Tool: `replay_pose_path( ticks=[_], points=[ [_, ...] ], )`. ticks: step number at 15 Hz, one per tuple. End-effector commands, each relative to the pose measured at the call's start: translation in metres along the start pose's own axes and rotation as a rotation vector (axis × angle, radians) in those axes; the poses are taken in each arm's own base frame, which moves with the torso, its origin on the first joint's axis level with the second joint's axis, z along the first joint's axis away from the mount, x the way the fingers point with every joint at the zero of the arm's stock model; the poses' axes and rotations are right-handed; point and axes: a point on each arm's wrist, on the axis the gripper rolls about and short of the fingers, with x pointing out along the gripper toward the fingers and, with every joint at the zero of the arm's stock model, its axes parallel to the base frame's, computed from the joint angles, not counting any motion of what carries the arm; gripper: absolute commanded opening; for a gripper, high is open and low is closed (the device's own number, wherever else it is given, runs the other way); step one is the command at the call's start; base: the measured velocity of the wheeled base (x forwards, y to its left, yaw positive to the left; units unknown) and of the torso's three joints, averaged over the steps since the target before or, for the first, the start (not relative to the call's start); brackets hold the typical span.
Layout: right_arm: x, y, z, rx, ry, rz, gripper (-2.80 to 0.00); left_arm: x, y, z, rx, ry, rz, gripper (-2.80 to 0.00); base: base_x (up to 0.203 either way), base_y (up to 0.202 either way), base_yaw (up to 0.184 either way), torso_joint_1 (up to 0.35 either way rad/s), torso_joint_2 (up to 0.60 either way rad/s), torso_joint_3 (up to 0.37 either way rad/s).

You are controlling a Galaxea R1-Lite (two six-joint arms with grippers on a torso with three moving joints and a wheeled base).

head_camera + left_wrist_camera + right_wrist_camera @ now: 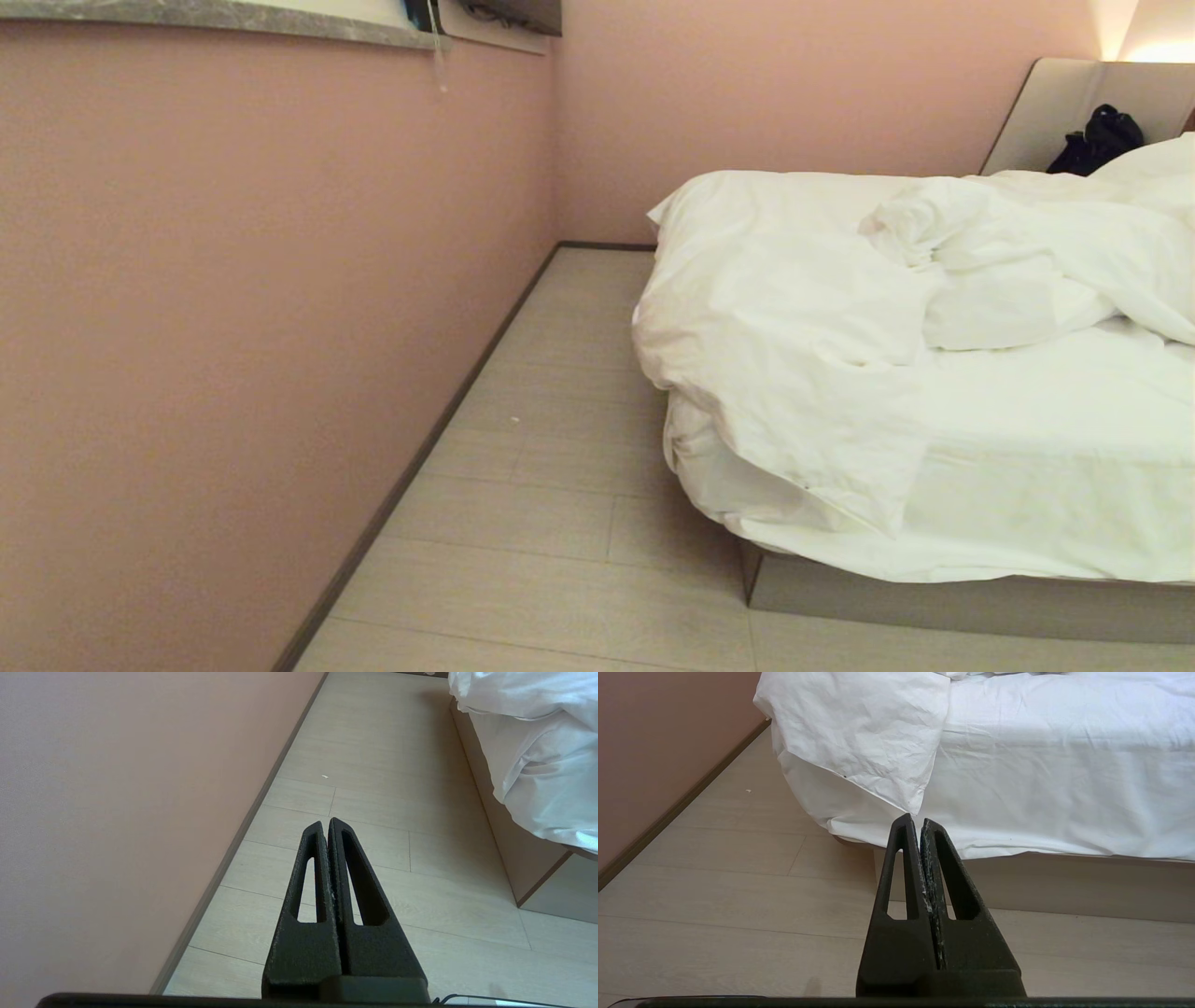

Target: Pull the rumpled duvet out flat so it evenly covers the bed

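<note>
Recommended: approach the bed (971, 607) corner and take the duvet (794, 317) by its hanging flap, pulling squarely toward the foot. The duvet lies bunched toward the headboard, draped over the near-left corner. Right gripper (914, 823) sits low before that flap, left gripper (325, 823) over the floor (560, 485); both pressed together, empty.

Rumpled duvet (784, 317) on bed (1027, 607)

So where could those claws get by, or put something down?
Free: the floor strip between the pink wall and the bed, and the flat sheet along the near side. Crowded: the bunched duvet over the corner and towards the headboard.
</note>
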Motion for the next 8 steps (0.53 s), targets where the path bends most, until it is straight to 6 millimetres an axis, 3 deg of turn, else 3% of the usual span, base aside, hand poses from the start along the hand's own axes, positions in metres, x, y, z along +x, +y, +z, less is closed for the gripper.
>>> replay_pose_path(
  ticks=[1,3,8],
  points=[
    [0.0001,0.0,0.0,0.0,0.001,0.0,-2.8,0.0001,0.0,0.0,0.004,0.002,0.001,-2.8,0.0,0.0,0.0,0.0,0.0,0.0],
    [0.0001,0.0,0.0,0.0,0.001,0.0,-2.8,0.0,0.0,-0.0001,0.004,0.0,0.001,-2.8,0.035,0.0,-0.001,-0.001,0.0,0.001],
    [0.0001,0.0,0.0,0.0,0.001,0.0,-2.8,0.0,0.0,-0.0001,0.005,0.001,0.001,-2.8,0.191,0.0,0.0,0.004,0.0,0.004]
  ],
)
